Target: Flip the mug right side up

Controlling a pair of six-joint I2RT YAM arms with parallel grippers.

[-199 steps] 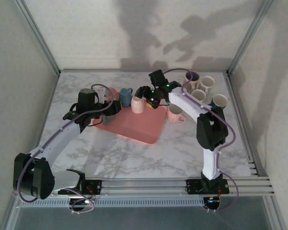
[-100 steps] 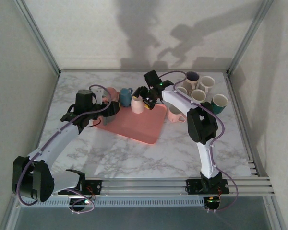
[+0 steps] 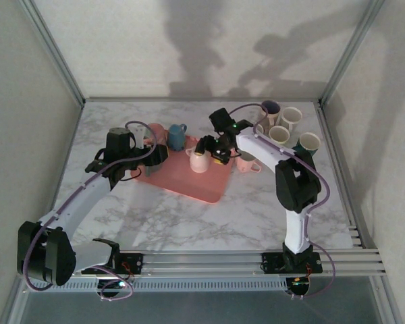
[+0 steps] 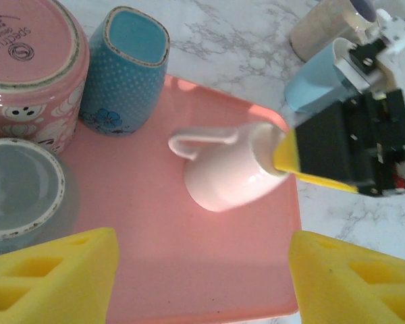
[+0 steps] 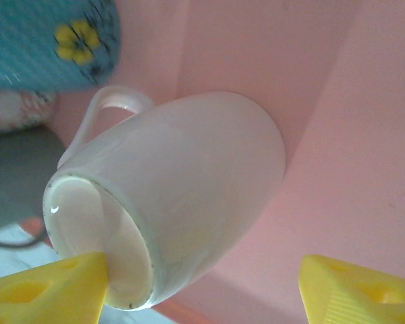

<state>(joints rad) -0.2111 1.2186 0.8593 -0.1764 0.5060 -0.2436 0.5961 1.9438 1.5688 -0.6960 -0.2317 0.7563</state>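
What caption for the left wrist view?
Pale pink ceramic mug, tipped sideways on the pink plastic tray, right gripper at its base.

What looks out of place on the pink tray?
The white mug lies tipped on its side on the pink tray, its mouth facing sideways. The pink mug, blue mug and grey mug beside it all stand upside down on their rims.

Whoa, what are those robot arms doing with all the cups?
The right gripper is working on a pale pink mug on the pink tray. The mug is tipped onto its side, with one yellow finger at its base, so it isn't right side up yet. The left gripper hovers open above the tray, holding nothing, near an upside-down blue mug.
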